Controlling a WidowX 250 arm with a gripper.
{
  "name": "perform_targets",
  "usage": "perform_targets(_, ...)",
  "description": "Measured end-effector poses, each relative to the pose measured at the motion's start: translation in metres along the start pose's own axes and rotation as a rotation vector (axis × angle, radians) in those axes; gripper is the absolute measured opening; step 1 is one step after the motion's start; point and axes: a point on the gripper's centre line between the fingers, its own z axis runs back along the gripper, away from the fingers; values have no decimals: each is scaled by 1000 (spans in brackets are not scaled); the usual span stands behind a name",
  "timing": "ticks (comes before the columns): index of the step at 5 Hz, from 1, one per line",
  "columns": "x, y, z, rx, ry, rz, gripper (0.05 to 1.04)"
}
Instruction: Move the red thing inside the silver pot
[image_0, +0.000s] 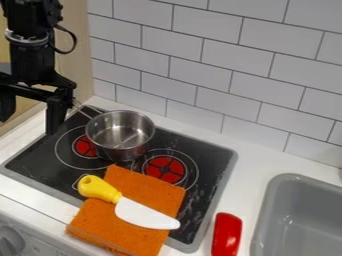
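The gripper (28, 116) hangs at the upper left, over the stove's left corner, its two fingers spread wide and nothing between them. To its right the silver pot (120, 134) stands upright on the back part of the stove, its handle pointing to the upper left. Inside, the pot looks empty. A glossy red thing (227, 235) lies on the white counter at the lower right, between the stove and the sink, well away from both gripper and pot.
An orange cloth (150, 187) lies over the stove's front edge, with a yellow-handled toy knife (143, 214) on top. The grey sink (267, 210) is at the right. A tiled wall (207, 60) rises behind the stove (217, 172).
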Motion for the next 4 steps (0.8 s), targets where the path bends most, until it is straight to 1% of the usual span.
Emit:
perform_targets(1,-12,-5,-10,-5,49,-8,999)
perform_targets(2,-14,-27,2,8,34,-72,999)
perform_targets(3,-17,-61,19,28,-20,-169,999)
perform_targets(4,-33,-107,23,2,-51,-276,999)
